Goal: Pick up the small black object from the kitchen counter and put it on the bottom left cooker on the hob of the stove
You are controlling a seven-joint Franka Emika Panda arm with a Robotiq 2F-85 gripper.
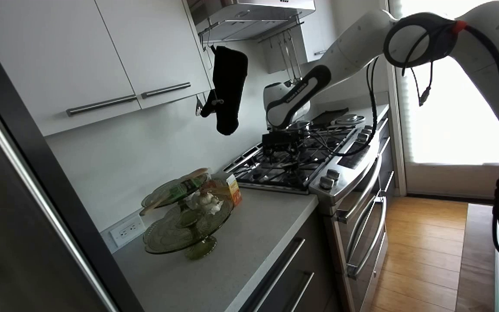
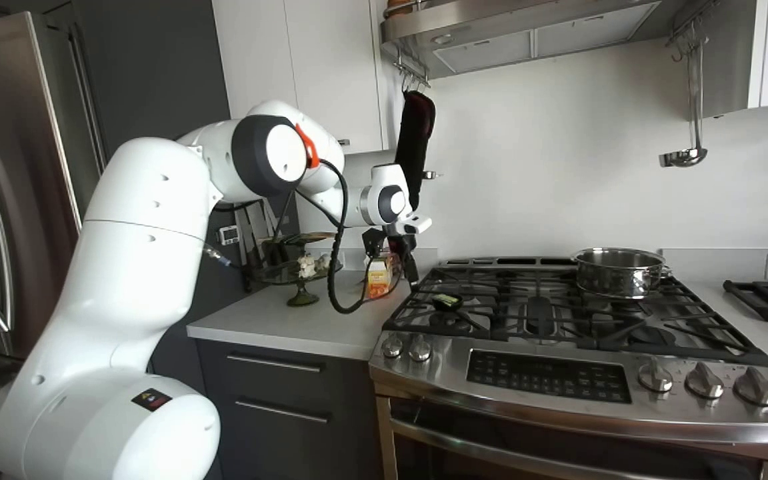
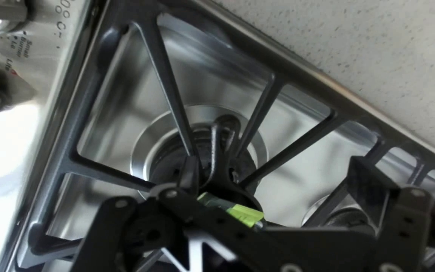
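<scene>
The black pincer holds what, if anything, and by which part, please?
Nothing; the pincer is open, the small black green-labelled object lying on black grates.

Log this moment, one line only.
gripper: open, above hob | small black object: on grate over front-left burner, not held | status: placement looks done

Small black object (image 2: 447,302), one: round body, short looped stub handle, green-yellow patch. You have it lying on the black cast-iron grate (image 3: 167,87) above the bottom left cooker (image 3: 170,156), a round black burner ringed in steel. Your steel gas hob (image 3: 138,98): tops your knob-fronted stainless-steel stove (image 2: 447,375). Your pale grey-white, speckled kitchen counter (image 2: 311,327): flanks the stove on both sides.
</scene>
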